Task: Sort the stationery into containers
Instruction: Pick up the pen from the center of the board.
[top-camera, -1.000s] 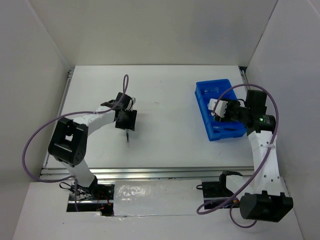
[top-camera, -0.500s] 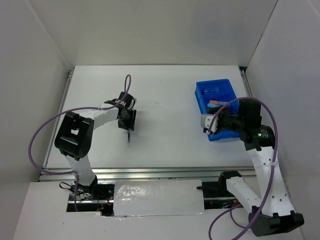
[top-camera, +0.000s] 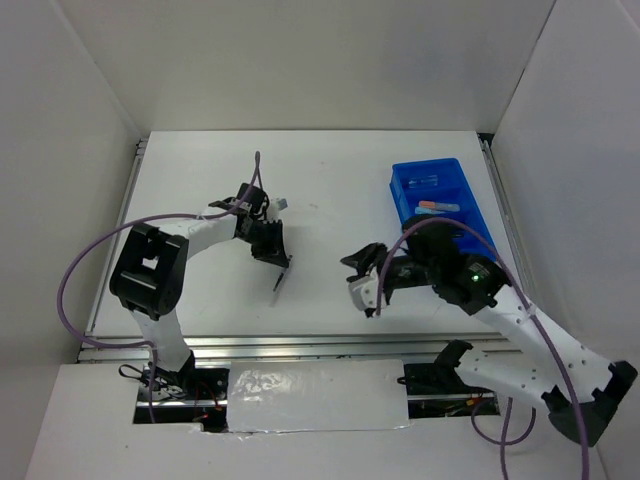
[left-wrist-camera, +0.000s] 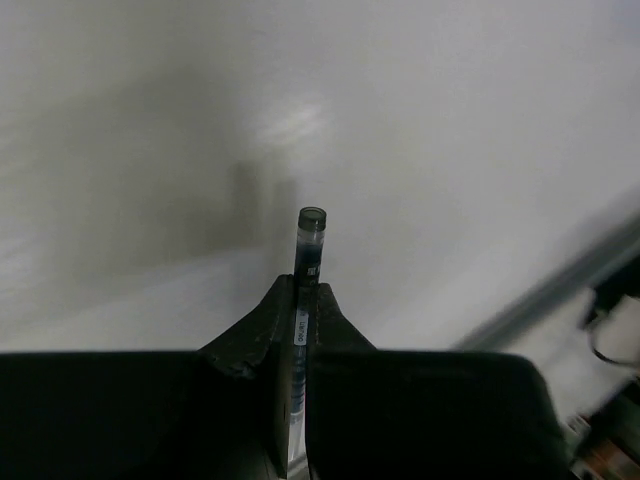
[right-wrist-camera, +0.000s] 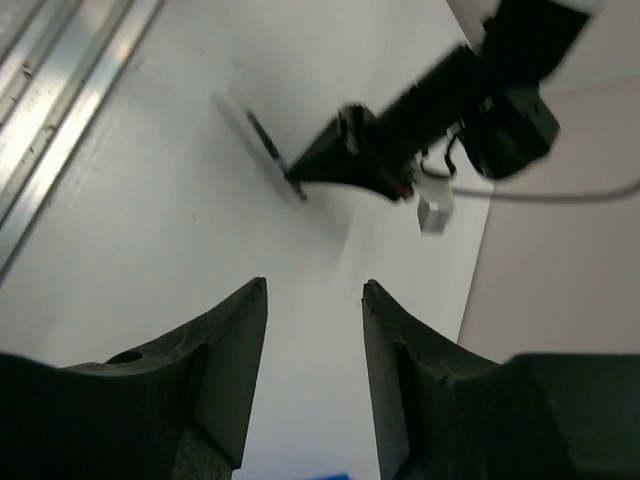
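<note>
I am seeing the left claw (left-wrist-camera: 303, 291) pressing its jaws together on a slim dark pen (left-wrist-camera: 306, 262), pinching it along the barrel. The capped end is sticking out past the fingertips, up the middle of the left wrist view. From the top camera, that pen (top-camera: 280, 286) is hanging from the claw left of the frame's centre and slanting down toward the white bench (top-camera: 330, 190). I cannot tell whether its lower tip is touching the surface.

The right claw (right-wrist-camera: 315, 290) is hovering over the bench near the lower middle of the top view, with its jaws standing apart and nothing between them. It is facing the left claw and the pen. The blue tray (top-camera: 425, 166) is sitting at the upper right, well apart from the pen, with a few pens lying in its compartments.
</note>
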